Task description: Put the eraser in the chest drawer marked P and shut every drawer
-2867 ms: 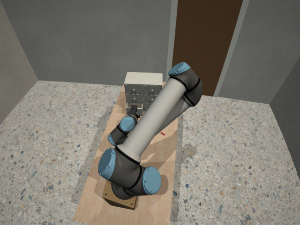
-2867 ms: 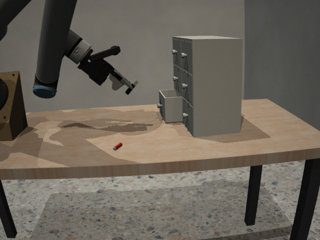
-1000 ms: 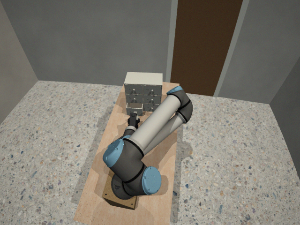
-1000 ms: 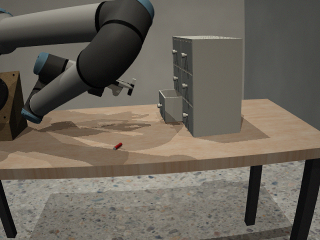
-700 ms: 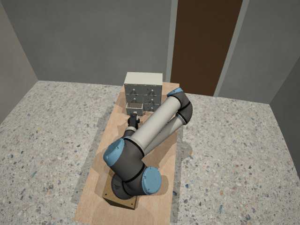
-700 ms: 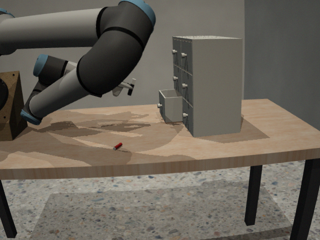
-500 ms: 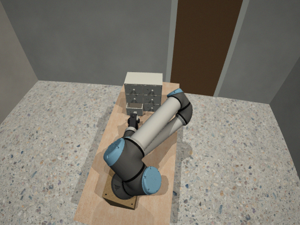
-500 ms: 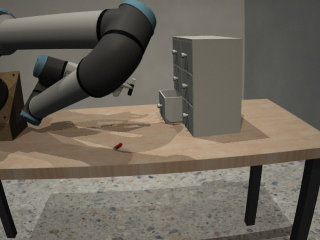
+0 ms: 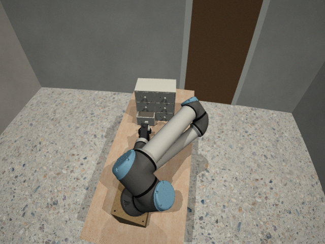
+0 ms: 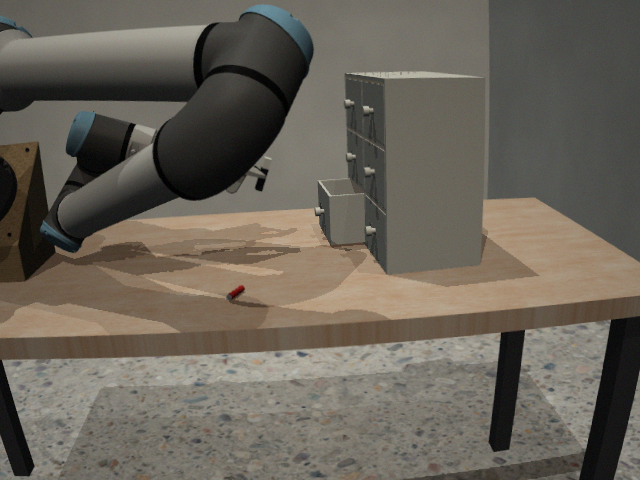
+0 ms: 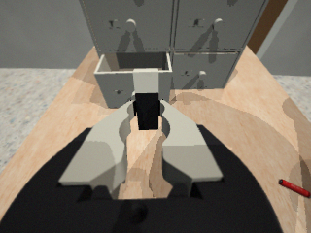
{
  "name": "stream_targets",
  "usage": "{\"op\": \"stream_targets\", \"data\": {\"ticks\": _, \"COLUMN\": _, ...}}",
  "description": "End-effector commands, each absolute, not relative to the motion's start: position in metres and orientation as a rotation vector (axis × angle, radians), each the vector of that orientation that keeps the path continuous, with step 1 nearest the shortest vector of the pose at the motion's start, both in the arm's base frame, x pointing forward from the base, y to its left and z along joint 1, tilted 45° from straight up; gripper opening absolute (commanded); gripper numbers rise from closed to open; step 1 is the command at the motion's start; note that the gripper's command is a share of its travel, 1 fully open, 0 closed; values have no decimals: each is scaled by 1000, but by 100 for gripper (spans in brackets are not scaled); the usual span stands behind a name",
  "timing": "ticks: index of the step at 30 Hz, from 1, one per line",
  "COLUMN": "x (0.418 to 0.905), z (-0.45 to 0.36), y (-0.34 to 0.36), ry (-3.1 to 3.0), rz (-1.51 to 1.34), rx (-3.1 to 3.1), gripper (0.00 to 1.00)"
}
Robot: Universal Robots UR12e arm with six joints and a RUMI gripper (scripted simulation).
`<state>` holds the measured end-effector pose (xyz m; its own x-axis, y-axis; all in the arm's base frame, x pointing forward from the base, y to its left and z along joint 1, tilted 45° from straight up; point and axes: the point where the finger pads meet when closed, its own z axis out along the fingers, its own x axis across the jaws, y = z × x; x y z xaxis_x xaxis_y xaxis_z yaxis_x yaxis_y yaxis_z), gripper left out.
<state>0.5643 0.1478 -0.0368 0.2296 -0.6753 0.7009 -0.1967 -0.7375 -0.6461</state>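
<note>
Arm (image 9: 167, 131) folded at elbow; hand (image 11: 147, 113) level, fingers clamped on eraser (image 11: 147, 103).
</note>
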Motion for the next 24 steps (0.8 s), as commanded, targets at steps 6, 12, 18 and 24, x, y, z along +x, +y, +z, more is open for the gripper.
{"op": "stream_targets", "data": {"ticks": 6, "x": 564, "z": -36, "y": 148, "ry": 800, "rz": -1520, "rx": -2085, "gripper": 11}}
{"op": "stream_targets", "data": {"ticks": 12, "x": 565, "z": -36, "y": 148, "ry": 800, "rz": -1520, "rx": -2085, "gripper": 11}}
{"op": "stream_targets", "data": {"ticks": 18, "x": 566, "z": -37, "y": 149, "ry": 800, "rz": -1520, "rx": -2085, "gripper": 11}}
{"op": "stream_targets", "data": {"ticks": 24, "x": 569, "z": -37, "y": 149, "ry": 800, "rz": -1520, "rx": -2085, "gripper": 11}}
